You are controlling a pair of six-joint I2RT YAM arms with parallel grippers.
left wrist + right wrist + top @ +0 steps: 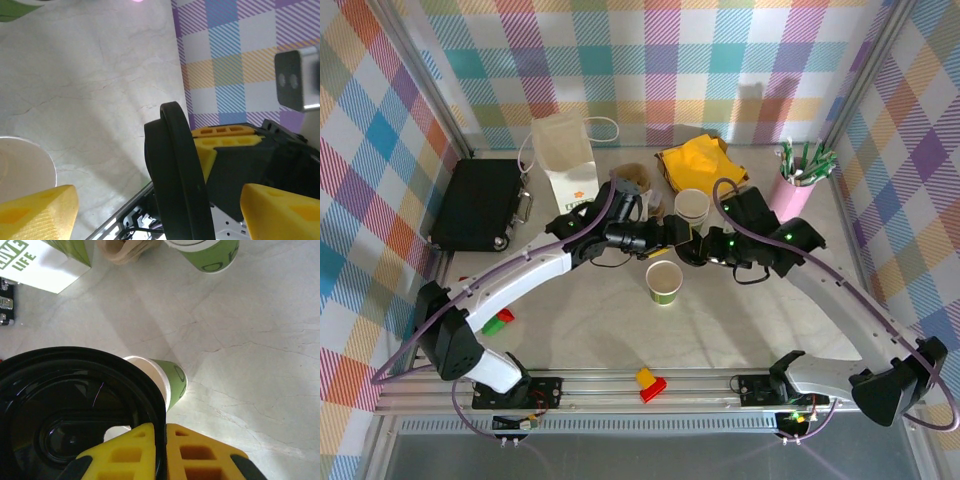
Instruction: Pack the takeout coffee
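We're at the lidding step, and nothing is packed yet: the green cup (664, 282) stands open on the bench (590, 325), just on the near side of where the two arms meet, with the white cup (692, 207) just beyond them. The right pincer (158, 434) is clenched on the rim of the black lid (75, 405). In its own wrist view we see the lid face-on, with the yellow tips nipping its edge. Over to the left pincer (672, 234), and it's released: its yellow fingers (35, 212) sit wide apart at the two bottom corners of its view, with the lid (175, 170) edge-on in the gap. We can't tell whether either finger touches it. To us this reads as a handover or a regrip in mid-air, not a placement, since the lid is up at the arms and not over the cup's mouth. Whoever ends up with the lid will need to turn it flat, centre it over the rim and press it down evenly. The other pincer could well steady the cup, since a light paper cup may tip or skid under an off-centre push. Only then does the cup go toward the bag (565, 150) at the back left, which we take to be the packing spot.
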